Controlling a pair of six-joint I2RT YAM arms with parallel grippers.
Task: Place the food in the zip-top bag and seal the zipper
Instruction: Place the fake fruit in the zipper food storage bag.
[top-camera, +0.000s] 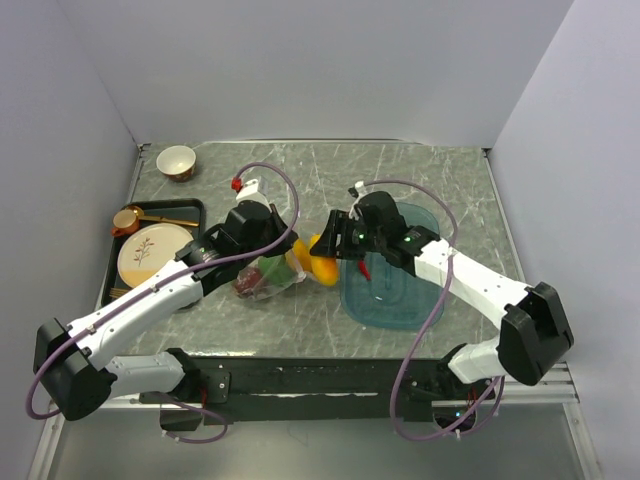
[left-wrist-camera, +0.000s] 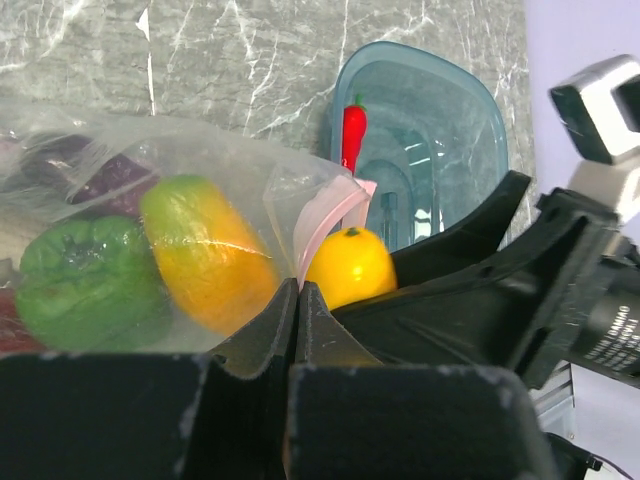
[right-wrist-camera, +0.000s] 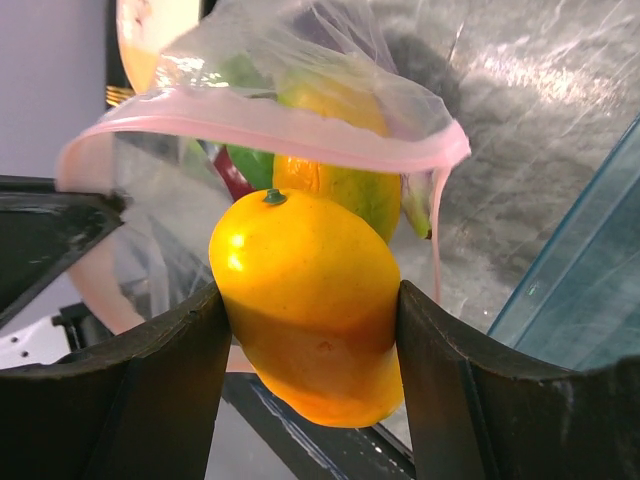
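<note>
Mango (right-wrist-camera: 305, 310) clamped in right gripper (top-camera: 333, 243) at zip-top bag (left-wrist-camera: 200, 170) mouth; left gripper (left-wrist-camera: 298, 300) pinched on zipper (left-wrist-camera: 325, 215); teal tray (top-camera: 400, 300) at bag's 3 o'clock.

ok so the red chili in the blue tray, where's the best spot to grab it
Take the chili across its thicker half, just below the green stem, coming straight down from above. It is slim and tapers to a point, and it seems to lie close to the wall of the tray, so a sideways approach would likely hit the rim.
</note>
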